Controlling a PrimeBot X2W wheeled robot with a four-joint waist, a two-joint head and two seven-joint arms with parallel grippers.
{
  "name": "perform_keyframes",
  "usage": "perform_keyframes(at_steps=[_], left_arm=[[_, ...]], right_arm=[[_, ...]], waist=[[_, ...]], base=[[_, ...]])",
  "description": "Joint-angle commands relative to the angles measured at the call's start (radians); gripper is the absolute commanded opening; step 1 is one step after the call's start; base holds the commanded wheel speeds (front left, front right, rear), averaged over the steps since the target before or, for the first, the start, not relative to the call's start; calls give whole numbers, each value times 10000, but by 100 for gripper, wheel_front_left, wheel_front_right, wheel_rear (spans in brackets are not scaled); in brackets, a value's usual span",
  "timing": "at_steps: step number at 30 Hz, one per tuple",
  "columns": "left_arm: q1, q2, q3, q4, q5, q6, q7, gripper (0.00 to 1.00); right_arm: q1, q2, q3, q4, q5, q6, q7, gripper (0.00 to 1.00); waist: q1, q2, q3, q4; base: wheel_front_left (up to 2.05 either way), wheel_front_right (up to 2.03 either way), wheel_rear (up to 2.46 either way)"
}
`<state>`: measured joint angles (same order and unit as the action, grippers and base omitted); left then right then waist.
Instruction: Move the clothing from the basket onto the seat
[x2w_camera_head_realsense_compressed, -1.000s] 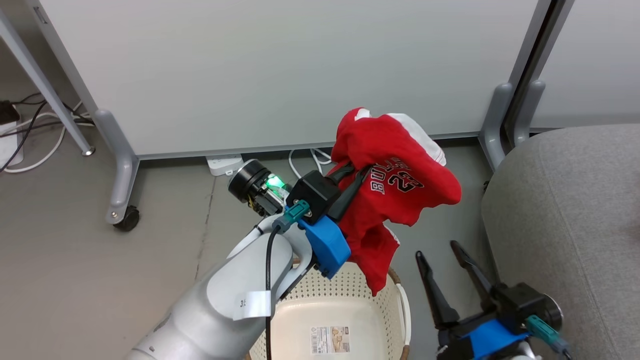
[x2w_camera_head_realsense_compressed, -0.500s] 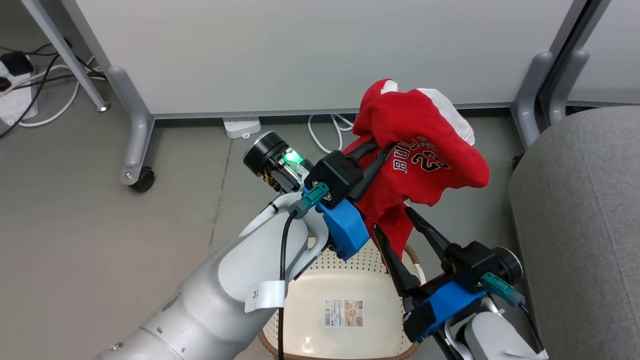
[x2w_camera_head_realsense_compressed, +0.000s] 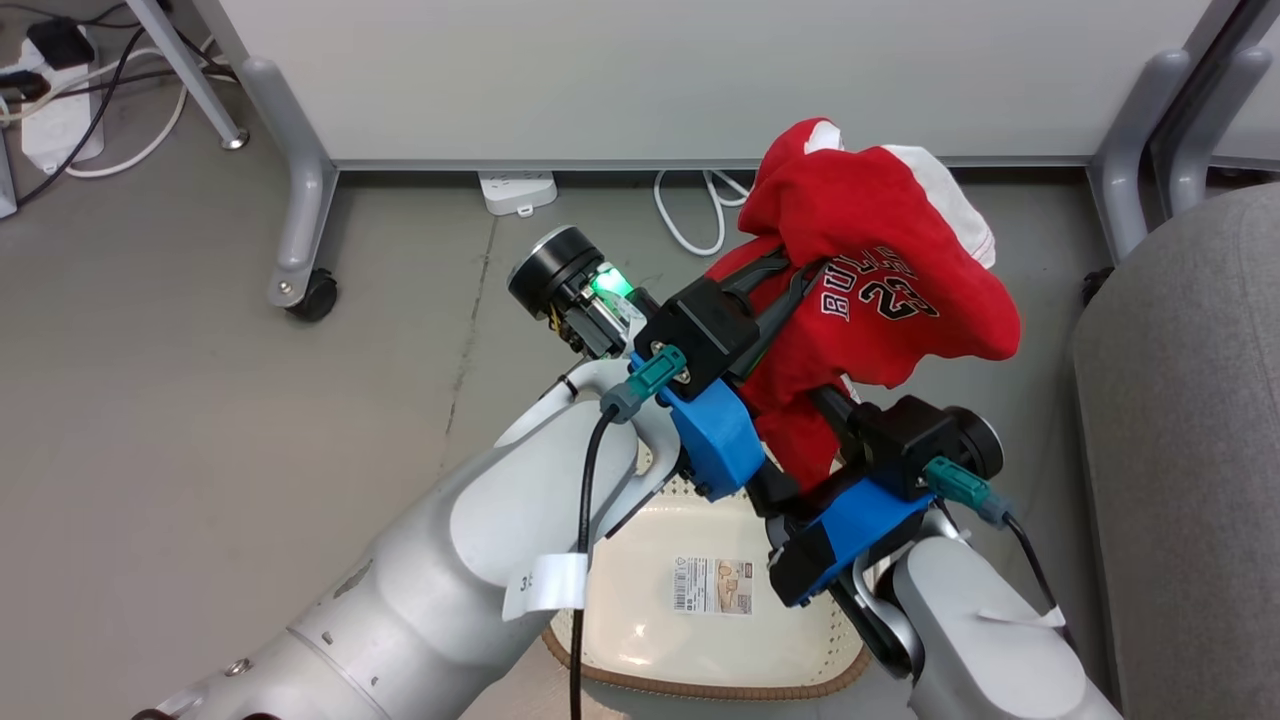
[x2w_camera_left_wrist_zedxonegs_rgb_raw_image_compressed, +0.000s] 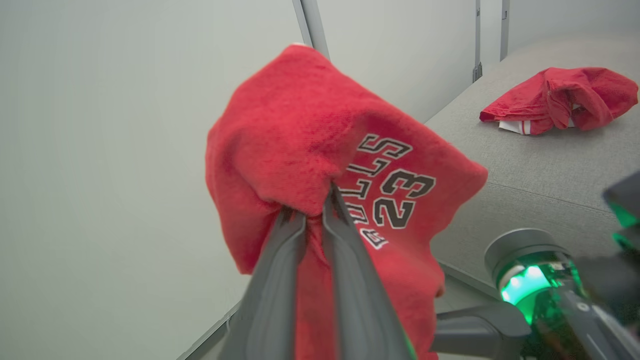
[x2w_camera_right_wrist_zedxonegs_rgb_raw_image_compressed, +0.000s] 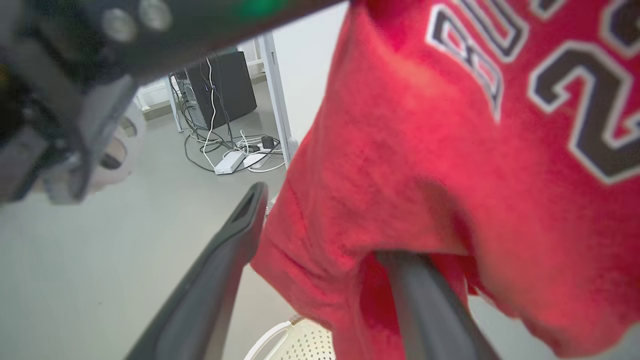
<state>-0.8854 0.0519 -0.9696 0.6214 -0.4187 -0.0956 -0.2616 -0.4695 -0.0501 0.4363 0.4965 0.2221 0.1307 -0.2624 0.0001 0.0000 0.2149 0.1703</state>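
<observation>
Head view shows you a partition (x2w_camera_head_realsense_compressed: 650, 70) and power strip (x2w_camera_head_realsense_compressed: 517, 190) beyond the basket (x2w_camera_head_realsense_compressed: 700, 688), the seat (x2w_camera_head_realsense_compressed: 1180, 420) right of it. Since a second ago the right gripper (x2w_camera_right_wrist_zedxonegs_rgb_raw_image_compressed: 325, 230) rose, fingers spread around the tail of the jersey (x2w_camera_head_realsense_compressed: 890, 300). Left gripper (x2w_camera_head_realsense_compressed: 785, 275) pinches that bunched red "BULLS 23" fabric above the basket.

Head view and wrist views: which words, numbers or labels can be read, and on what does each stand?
"BULLS" above "23": black-and-white lettering on the red jersey.
"3": on the white tag on the left forearm; what follows it cannot be read.
Sticker inside the basket: a barcode and print, too small to read.
</observation>
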Motion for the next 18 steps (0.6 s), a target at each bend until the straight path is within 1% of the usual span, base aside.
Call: perform_keyframes(at_steps=[1, 8, 9, 10, 11, 18], left_arm=[[-134, -13, -5, -30, -27, 54, -50, 0], [-189, -20, -131, -150, -149, 126, -50, 0], [-200, -19, -153, -171, -170, 143, -50, 0], [-211, -19, -177, -184, -208, 162, -50, 0], [-222, -18, -201, -202, -220, 167, -50, 0], [-212, -18, -307, -280, -344, 249, -50, 0]], right_arm=[[-207, -8, 54, -37, 86, 1, -36, 100], [-646, -6, 206, -132, 410, 1, -38, 100], [-678, -6, 216, -108, 405, 1, -36, 85], [-701, -6, 217, -79, 386, 1, -38, 29], [-721, -6, 227, -57, 329, 1, -38, 0], [-810, -5, 197, -18, 304, 1, -38, 0]], waist=[[-1, 0, 74, 44], [-1, 0, 160, 68], [-1, 0, 158, 66], [-1, 0, 156, 66], [-1, 0, 153, 65], [-1, 0, 109, 63]], base=[[0, 0, 0], [0, 0, 0], [0, 0, 0], [0, 0, 0], [0, 0, 0], [0, 0, 0]])
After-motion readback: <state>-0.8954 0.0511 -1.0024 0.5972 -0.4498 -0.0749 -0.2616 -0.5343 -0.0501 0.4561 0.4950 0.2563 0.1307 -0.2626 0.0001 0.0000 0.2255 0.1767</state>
